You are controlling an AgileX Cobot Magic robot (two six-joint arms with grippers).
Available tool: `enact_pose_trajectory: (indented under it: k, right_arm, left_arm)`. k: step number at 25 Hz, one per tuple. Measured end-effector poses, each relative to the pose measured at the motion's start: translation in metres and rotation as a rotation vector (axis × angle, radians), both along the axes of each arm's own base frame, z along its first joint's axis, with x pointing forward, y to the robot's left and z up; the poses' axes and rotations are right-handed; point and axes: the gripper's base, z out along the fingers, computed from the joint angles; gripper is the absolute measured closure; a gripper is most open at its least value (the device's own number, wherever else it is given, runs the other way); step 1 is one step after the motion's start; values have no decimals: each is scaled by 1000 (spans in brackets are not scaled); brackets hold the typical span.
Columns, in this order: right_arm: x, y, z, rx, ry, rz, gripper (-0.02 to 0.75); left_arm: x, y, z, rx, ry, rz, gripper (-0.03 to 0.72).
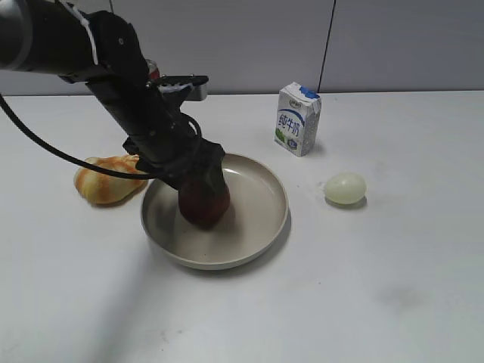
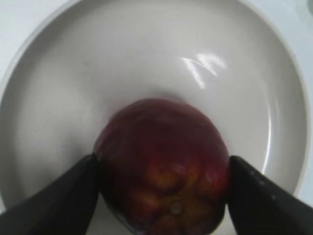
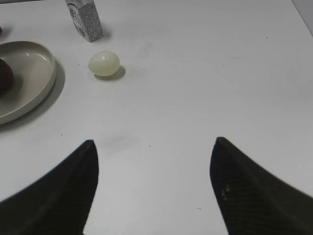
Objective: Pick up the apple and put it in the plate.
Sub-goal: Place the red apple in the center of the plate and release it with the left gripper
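Observation:
The dark maroon-red apple (image 1: 204,206) is inside the beige plate (image 1: 261,219), at or just above its floor, left of centre. My left gripper (image 1: 201,189) is shut on the apple from above. In the left wrist view the apple (image 2: 164,161) sits between the two black fingers of the left gripper (image 2: 164,183), with the plate (image 2: 63,88) filling the view beneath. My right gripper (image 3: 154,147) is open and empty above bare table. It does not show in the exterior view. The plate's edge (image 3: 46,81) and a sliver of the apple (image 3: 4,76) show at the left of the right wrist view.
A striped orange-yellow bread bun (image 1: 106,180) lies left of the plate. A small milk carton (image 1: 297,119) stands behind the plate to the right, also in the right wrist view (image 3: 84,19). A pale egg-shaped object (image 1: 345,187) lies right of the plate, also in the right wrist view (image 3: 103,63).

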Motion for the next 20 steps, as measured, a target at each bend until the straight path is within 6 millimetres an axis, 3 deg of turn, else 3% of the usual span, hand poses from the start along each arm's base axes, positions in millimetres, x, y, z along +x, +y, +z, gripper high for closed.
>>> enact_pose_trajectory:
  k: [5, 9, 16, 20]
  right_arm:
    - [0, 0, 0, 0, 0, 0, 167]
    - [0, 0, 0, 0, 0, 0, 167]
    - [0, 0, 0, 0, 0, 0, 167]
    - [0, 0, 0, 0, 0, 0, 167]
  left_arm:
    - [1, -1, 1, -2, -4, -1, 13]
    - [3, -3, 20, -22, -22, -16, -3]
    - [-4, -1, 97, -87, -134, -62, -4]
    - [-21, 16, 144, -55, -228, -86, -4]
